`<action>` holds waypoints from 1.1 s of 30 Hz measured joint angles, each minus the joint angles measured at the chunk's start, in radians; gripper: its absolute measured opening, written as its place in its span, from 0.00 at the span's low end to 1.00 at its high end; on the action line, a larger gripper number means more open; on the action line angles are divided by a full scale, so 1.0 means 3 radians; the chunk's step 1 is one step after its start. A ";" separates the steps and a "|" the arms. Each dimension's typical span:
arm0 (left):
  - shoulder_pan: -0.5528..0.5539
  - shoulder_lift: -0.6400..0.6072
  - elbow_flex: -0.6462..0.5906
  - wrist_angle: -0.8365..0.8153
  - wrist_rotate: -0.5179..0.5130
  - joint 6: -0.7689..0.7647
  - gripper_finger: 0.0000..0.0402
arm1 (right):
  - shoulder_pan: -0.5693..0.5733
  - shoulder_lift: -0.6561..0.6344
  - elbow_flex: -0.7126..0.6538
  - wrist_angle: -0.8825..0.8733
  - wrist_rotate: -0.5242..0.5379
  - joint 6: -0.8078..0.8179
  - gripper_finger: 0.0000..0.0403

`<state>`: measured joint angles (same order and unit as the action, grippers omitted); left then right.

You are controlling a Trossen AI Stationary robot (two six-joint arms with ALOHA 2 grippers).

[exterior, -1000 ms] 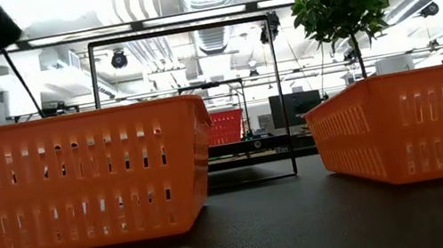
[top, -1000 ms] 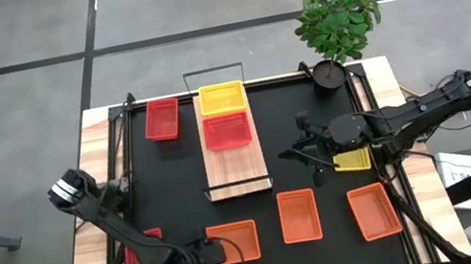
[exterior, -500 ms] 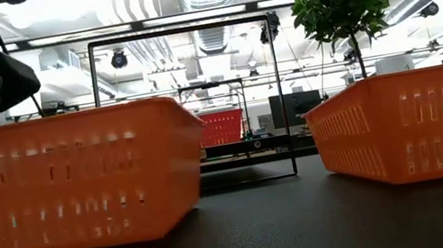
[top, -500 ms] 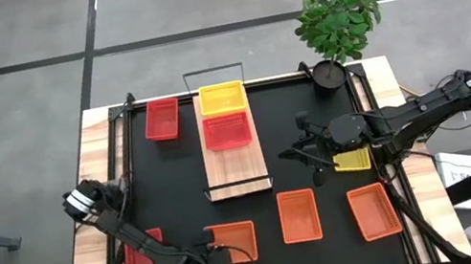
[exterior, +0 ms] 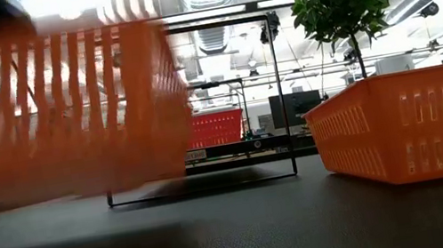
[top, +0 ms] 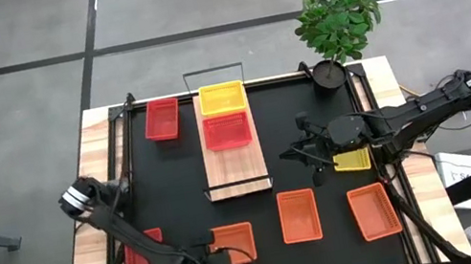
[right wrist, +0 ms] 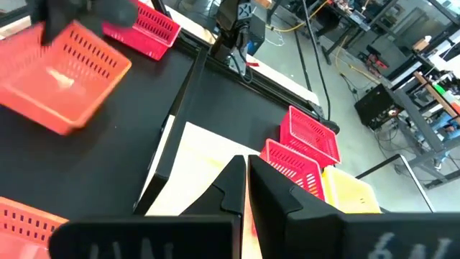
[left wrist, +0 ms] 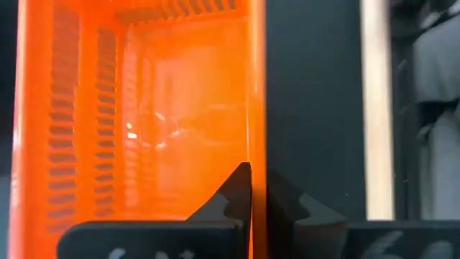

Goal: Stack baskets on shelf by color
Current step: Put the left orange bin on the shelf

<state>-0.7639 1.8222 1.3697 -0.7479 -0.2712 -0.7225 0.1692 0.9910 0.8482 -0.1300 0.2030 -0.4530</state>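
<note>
My left claw (left wrist: 250, 188) is clamped on the rim of an orange basket (top: 234, 242) at the near edge of the tabletop (top: 92, 147). From above the claw itself is mostly hidden under the arm, and in the low view the basket is a lifted, tilted orange blur, so I cannot make out its far wall. Just left of that claw a red basket (top: 142, 262) is half covered by the arm. Farther from it, toward the back, a second red basket (top: 161, 120) sits on the black mat (top: 168, 188) beside the shelf (top: 235, 164). The shelf carries a yellow basket (top: 222, 97) at its far end with a red basket (top: 227, 131) touching it in front. To the right of the left claw two more orange baskets (top: 298, 215) (top: 373, 211) rest on the mat. My right claw (top: 306, 149) is closed and empty, hovering right of the shelf; a yellow basket (top: 352, 161) beneath that arm is largely hidden. A potted plant (top: 337, 22) stands at the back corner. I can read no writing anywhere.
</note>
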 joint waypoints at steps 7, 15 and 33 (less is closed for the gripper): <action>0.0022 -0.0260 0.0612 -0.0769 -0.0246 0.0282 0.00 | 0.0000 0.0001 0.0000 -0.0015 0.0000 0.0000 0.02; 0.0017 -0.0655 0.0939 -0.0787 -0.0485 0.1268 0.00 | 0.0000 0.0001 0.0000 -0.0107 0.0000 0.0081 0.02; 0.1209 -0.1816 0.0385 -0.0827 -0.1217 0.2308 0.00 | 0.0001 0.0001 -0.0006 -0.0354 0.0000 0.0288 0.02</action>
<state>-0.4012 1.2774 1.4851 -0.9958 -0.6364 -0.0302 0.1696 0.9913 0.8465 -0.2362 0.2029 -0.3665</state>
